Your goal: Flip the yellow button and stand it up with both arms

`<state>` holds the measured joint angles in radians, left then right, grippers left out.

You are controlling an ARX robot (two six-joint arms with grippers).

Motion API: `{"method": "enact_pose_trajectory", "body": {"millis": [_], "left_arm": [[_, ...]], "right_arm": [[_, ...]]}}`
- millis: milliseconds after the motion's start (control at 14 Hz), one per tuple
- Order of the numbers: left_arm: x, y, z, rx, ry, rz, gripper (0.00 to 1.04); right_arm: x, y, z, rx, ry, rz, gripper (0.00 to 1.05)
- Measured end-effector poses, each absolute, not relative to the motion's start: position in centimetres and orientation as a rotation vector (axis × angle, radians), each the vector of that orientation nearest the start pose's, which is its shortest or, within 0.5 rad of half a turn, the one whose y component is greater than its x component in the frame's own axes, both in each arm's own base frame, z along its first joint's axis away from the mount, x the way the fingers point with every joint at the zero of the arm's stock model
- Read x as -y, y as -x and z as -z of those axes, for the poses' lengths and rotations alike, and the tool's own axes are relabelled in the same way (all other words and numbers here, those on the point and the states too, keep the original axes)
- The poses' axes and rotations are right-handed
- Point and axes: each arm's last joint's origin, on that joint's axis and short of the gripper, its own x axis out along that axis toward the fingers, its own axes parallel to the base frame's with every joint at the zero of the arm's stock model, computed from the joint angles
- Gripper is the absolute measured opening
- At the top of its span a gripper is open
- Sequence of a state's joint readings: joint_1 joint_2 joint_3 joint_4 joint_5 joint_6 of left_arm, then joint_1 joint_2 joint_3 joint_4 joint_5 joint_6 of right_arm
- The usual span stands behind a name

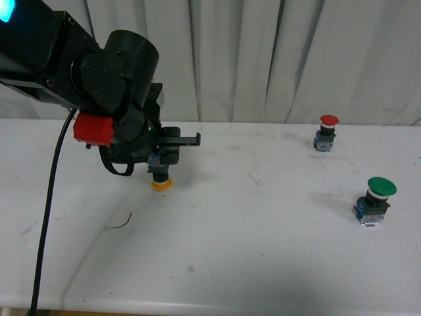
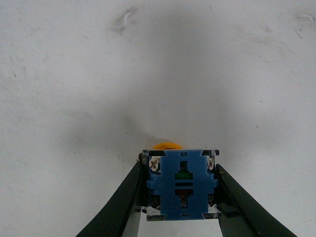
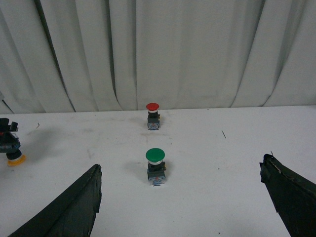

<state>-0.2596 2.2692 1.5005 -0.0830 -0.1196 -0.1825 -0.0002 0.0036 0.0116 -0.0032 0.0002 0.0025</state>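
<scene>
White tabletop point(image 1: 263, 263) before pale curtains point(image 1: 263, 59), left end effector point(image 2: 180, 173) clamped on the yellow button point(image 1: 161, 184), cap downward, right end effector point(image 3: 180, 168) spread wide open.

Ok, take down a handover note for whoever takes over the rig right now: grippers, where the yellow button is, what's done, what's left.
Left gripper: shut on the blue base of the yellow button, cap pointing down at the table; contact unclear.
Right gripper: open, empty, facing the red button and green button, both upright.
Done: yellow button grasped.
Left: flip it cap-up, stand it, release.
</scene>
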Motion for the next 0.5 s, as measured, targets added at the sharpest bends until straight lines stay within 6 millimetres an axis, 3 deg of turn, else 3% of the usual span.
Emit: {"method": "enact_pose_trajectory", "body": {"millis": [356,427,498], "left_arm": [[12.4,-45.2,-11.4,-0.820,0.007,0.082,0.34],[12.5,-44.4,-12.5,-0.794,0.015,0.105,0.34],[12.8,-43.1,-15.1,-0.724,0.029,0.151,0.34]], "right_arm": [[0.0,-9.7,-16.7,0.005,-0.002,0.000,0.98],[0.0,-9.7,-16.7,0.005,-0.002,0.000,0.98],[0.0,-9.7,-16.7,0.005,-0.002,0.000,0.98]]}}
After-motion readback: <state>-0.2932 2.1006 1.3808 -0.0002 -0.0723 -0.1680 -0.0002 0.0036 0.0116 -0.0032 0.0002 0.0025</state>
